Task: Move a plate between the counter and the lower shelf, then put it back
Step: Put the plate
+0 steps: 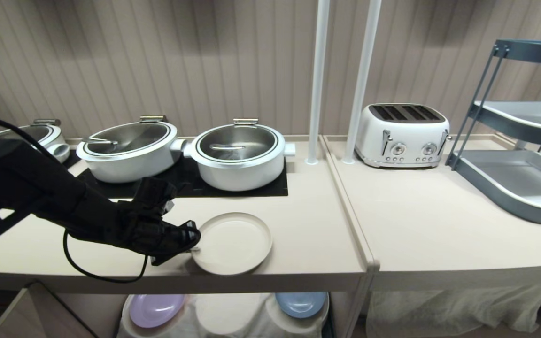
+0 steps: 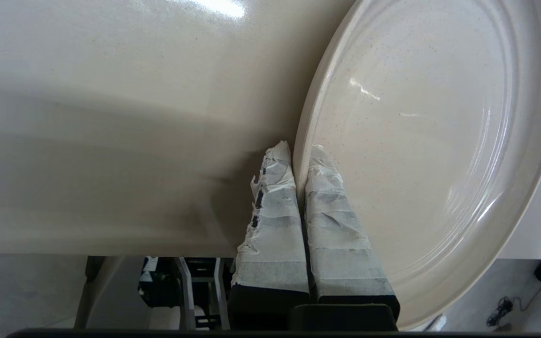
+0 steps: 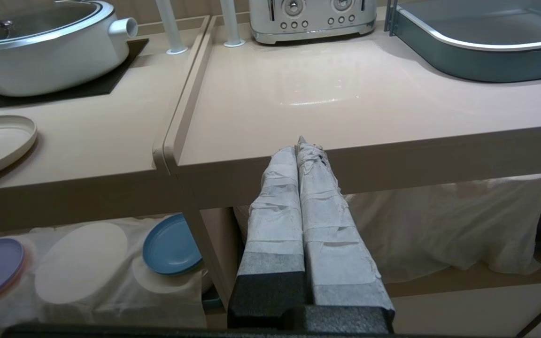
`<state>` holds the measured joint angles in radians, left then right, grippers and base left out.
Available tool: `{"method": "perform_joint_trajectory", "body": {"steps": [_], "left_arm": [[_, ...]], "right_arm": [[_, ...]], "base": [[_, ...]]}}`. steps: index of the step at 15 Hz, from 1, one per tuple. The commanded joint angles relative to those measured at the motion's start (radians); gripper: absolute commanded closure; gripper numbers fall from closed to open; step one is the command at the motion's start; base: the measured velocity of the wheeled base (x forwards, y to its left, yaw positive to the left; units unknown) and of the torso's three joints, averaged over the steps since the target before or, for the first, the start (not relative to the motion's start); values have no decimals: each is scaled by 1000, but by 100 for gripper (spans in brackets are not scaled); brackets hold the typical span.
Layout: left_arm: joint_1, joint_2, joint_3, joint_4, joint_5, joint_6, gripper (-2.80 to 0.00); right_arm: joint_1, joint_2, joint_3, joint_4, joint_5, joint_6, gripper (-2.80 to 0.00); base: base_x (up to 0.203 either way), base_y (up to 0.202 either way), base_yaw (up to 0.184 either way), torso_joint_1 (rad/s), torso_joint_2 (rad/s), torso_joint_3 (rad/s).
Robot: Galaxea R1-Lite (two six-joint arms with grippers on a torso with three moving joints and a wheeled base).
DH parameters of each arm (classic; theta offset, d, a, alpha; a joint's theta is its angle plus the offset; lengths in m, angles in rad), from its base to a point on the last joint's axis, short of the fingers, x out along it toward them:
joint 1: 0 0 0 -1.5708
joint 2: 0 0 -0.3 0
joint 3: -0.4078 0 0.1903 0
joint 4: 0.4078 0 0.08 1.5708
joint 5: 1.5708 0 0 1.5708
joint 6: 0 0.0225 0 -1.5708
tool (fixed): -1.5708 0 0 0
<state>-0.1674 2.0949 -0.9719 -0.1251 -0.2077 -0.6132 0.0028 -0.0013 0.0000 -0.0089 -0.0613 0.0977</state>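
My counter [image 1: 308,225], frame centre: cream plate [image 1: 235,244] near front edge, black cooktop [image 1: 270,185] behind with two white pots [image 1: 237,155] | lower shelf [image 1: 233,319], frame bottom: white cloth, lilac plate [image 1: 155,310], blue plate [image 1: 301,304]

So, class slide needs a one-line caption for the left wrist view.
Left gripper shut on the rim of the cream plate at the counter edge.

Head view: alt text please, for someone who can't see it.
The left gripper is shut on the near-left rim of a cream plate lying on the beige counter, in front of two white pots on a black cooktop. A toaster stands on the worktop to the right; a lilac plate and a blue plate sit on the lower shelf.
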Motion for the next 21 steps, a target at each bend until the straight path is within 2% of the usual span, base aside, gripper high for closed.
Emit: {"method": "perform_joint_trajectory", "body": {"steps": [1,7,21], "left_arm": [[-1,8,-1,-2,-1,-3,0],[0,28,-54,-2,0,-6,0],[5,48,-87,1,13,-10,0]], "right_arm": [[0,1,0,0,0,1,0],[0,1,0,0,0,1,0],[0,1,0,0,0,1,0]], "base": [[0,0,0,0,0,0],[0,0,0,0,0,0],[0,0,0,0,0,0]]}}
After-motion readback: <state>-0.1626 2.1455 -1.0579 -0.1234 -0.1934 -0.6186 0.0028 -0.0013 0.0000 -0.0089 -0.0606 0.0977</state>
